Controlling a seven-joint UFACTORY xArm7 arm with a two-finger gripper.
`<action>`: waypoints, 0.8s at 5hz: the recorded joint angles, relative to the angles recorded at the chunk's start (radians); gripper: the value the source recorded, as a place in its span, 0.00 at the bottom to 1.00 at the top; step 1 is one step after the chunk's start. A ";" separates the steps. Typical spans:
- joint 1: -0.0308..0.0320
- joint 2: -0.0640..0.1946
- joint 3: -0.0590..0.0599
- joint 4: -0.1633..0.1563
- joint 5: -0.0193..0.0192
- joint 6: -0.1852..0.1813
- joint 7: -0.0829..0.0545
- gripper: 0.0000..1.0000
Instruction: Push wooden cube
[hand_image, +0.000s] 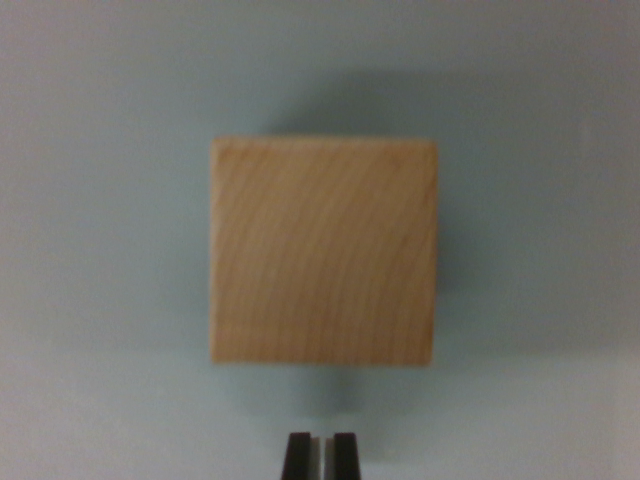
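- A wrist camera looks straight down on one wooden cube (324, 250) resting on a plain, pale blue-grey table (90, 240).
- The picture is soft and slightly out of focus. The cube's top face shows light wood with curved grain lines.
- No table edges or corners are in view, so the cube's place on the table cannot be told. Within the picture it sits in the middle, squared up with the frame.
- At the bottom edge of the picture the tips of the gripper (321, 455) show as two dark fingers (297, 457) pressed nearly together, with only a thin pale strip between them. They hold nothing.
- The fingertips sit just below the cube's near edge in the picture, lined up with its middle and apart from it. A narrow band of bare table separates them.
- Judged step: the approach is done and the push is about to start. No contact is visible yet.
- The next move likely calls for keeping the fingers closed and low, then driving straight ahead into the middle of the near face, so the cube slides without turning.
- Count: one cube, one gripper with two fingertips, and nothing else on the table in view.
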 joint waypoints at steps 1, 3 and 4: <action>0.0000 0.000 0.000 0.000 0.0000 0.000 0.000 1.00; 0.0016 0.028 0.003 0.042 0.0037 0.015 0.002 1.00; 0.0034 0.057 0.006 0.088 0.0078 0.031 0.005 1.00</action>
